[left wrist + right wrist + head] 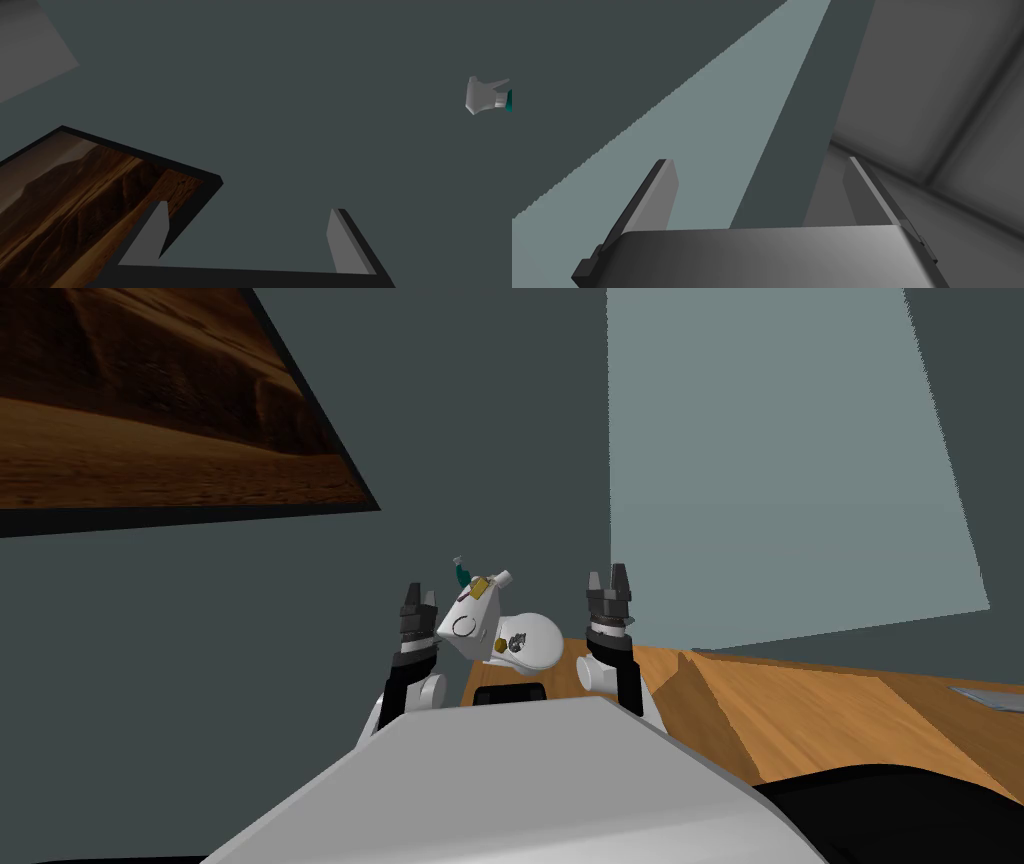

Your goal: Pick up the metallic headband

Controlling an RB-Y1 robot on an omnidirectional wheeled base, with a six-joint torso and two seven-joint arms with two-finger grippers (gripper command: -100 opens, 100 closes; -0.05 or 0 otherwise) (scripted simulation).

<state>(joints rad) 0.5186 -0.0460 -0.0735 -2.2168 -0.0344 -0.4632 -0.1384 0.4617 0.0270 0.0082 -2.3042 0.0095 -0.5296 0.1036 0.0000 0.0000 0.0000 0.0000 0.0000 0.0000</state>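
A white toilet (528,642) stands low ahead of me, between my two raised arms. On its tank (470,623) lie a small gold-coloured thing (480,586), too small to make out its shape, and a teal spray bottle (461,572). The bottle's grey nozzle (482,95) also shows off to one side in the left wrist view. My left gripper (418,593) (247,220) is held up just left of the tank, open and holding nothing. My right gripper (609,585) (759,180) is up on the toilet's right, also open and bare.
A dark grey wall stands close behind the toilet, with a dark-framed brown picture (150,408) high on the left. A paler grey panel (780,468) lies to the right. Wooden floor (800,708) stretches right, with a grey tool blade at its edge.
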